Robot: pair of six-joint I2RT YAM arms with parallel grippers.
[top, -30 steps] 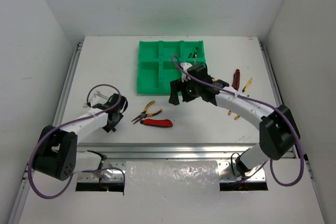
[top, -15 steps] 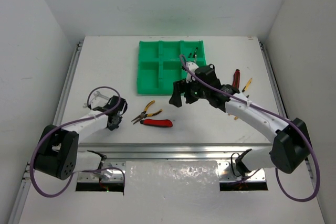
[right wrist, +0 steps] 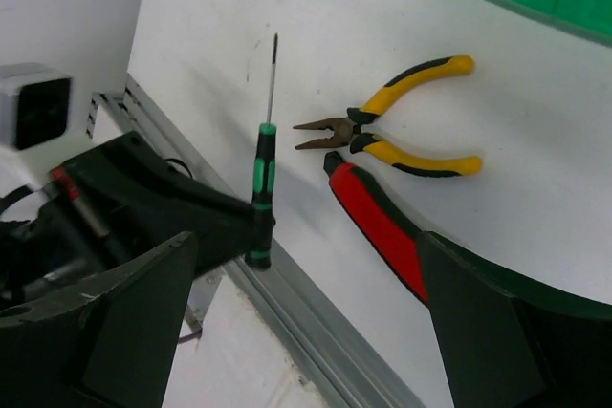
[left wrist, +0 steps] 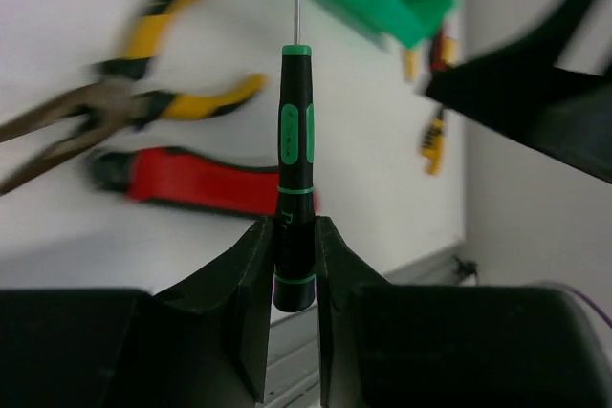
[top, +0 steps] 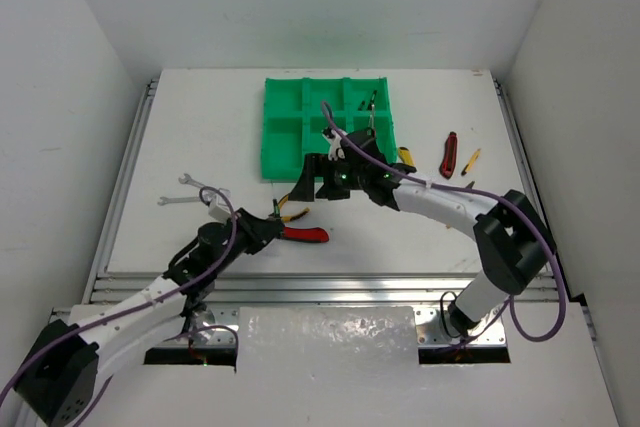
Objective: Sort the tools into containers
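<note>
A thin screwdriver (left wrist: 295,155) with a black and green handle stands upright between the jaws of my left gripper (left wrist: 295,241), which is shut on the handle's lower end. It shows in the right wrist view too, the screwdriver (right wrist: 260,183) rising from the left gripper (right wrist: 206,222). Just beyond lie yellow-handled pliers (top: 288,213) and a red utility knife (top: 306,235). My right gripper (top: 318,183) hangs open over the near edge of the green tray (top: 285,132), holding nothing. The left gripper (top: 270,232) is below and to its left.
Two silver wrenches (top: 188,188) lie at the left of the table. A dark red knife (top: 449,154) and a yellow screwdriver (top: 470,161) lie right of the tray. A small tool (top: 372,101) rests in the tray's far right compartment. The table's metal rail (right wrist: 316,332) runs close below.
My left gripper shut on the screwdriver and swung with it from the left of the table toward the pliers. My right gripper moved left along the tray's near edge and opened wider.
</note>
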